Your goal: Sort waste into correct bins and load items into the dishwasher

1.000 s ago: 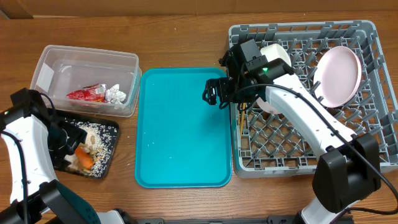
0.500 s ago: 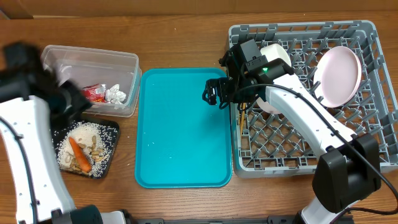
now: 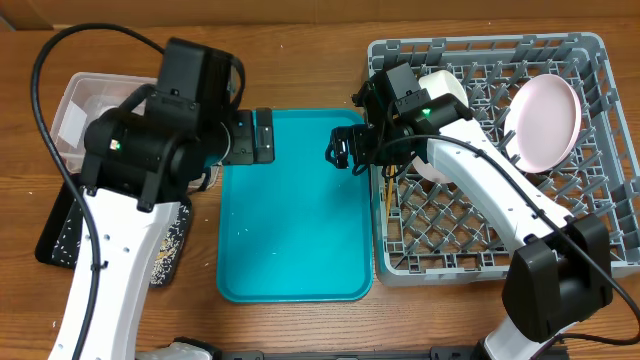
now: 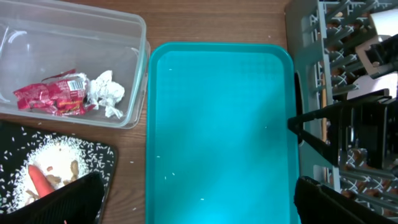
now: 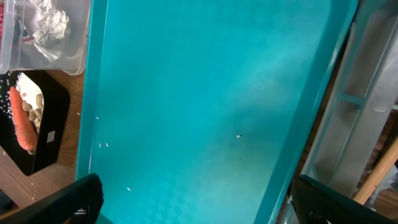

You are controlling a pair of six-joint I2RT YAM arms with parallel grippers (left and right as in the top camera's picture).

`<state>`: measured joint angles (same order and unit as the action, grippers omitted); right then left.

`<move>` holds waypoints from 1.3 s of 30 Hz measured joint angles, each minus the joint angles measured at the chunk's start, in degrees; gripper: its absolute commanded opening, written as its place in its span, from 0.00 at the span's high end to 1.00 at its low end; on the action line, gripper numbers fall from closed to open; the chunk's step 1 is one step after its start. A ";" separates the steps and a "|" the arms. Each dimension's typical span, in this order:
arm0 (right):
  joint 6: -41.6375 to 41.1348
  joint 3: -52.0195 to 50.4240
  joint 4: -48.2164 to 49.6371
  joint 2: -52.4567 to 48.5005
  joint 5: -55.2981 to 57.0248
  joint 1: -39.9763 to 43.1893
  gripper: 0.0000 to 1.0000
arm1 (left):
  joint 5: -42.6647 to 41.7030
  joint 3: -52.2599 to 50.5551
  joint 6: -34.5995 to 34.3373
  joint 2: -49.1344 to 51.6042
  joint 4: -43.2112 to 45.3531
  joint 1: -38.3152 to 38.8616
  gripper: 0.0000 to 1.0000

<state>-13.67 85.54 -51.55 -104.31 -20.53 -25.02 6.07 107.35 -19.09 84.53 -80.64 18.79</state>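
Both claws were noted spread wide and empty: left gripper [image 3: 262, 137] at the teal tray's [image 4: 217, 124] left edge, right gripper [image 3: 340, 150] near its right.

Wrapper [image 4: 53, 98] and napkin [image 4: 106, 92] lay in the clear tub [image 4: 142, 68] — judged light, crushable, pinchable anywhere.

Carrot [image 4: 38, 180] lay among grains [image 4: 62, 149] in the black tray [image 4: 102, 155] — judged firm, tapered, best gripped mid-length.

Plate [image 3: 545, 120] stood in the rack [image 3: 480, 45]; it was judged glossy, stiff and breakable, so a rim hold was advised.
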 measured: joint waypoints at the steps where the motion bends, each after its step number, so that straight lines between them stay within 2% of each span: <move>1: 0.02 0.00 -0.02 0.00 0.04 0.00 0.00 | -0.04 0.00 -0.02 0.02 0.52 0.00 0.00; 11: 0.00 0.00 0.00 0.02 1.05 -3.08 0.00 | -0.24 0.00 -0.20 1.66 0.96 0.00 0.00; 18: 0.07 -0.07 -2.69 6.43 20.06 -10.75 0.00 | -0.24 0.00 -0.20 1.75 0.96 0.00 0.00; 25: 0.24 -0.04 0.79 19.67 29.53 -10.97 0.00 | -0.24 0.00 -0.22 1.75 0.96 0.00 0.00; 28: 0.26 -0.04 6.51 24.41 32.70 -8.79 0.00 | -0.24 0.00 -0.20 1.75 0.98 0.00 0.00; 32: 0.24 -0.04 10.78 30.05 33.75 -1.62 0.00 | -0.24 0.00 -0.22 1.75 0.98 0.00 0.00; 39: 0.22 -1.07 10.95 39.21 25.53 13.44 0.00 | -0.24 0.00 -0.22 1.75 0.96 0.00 0.00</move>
<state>-13.45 84.47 -40.60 -65.10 4.99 -11.57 5.82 107.35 -19.31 86.28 -79.68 18.79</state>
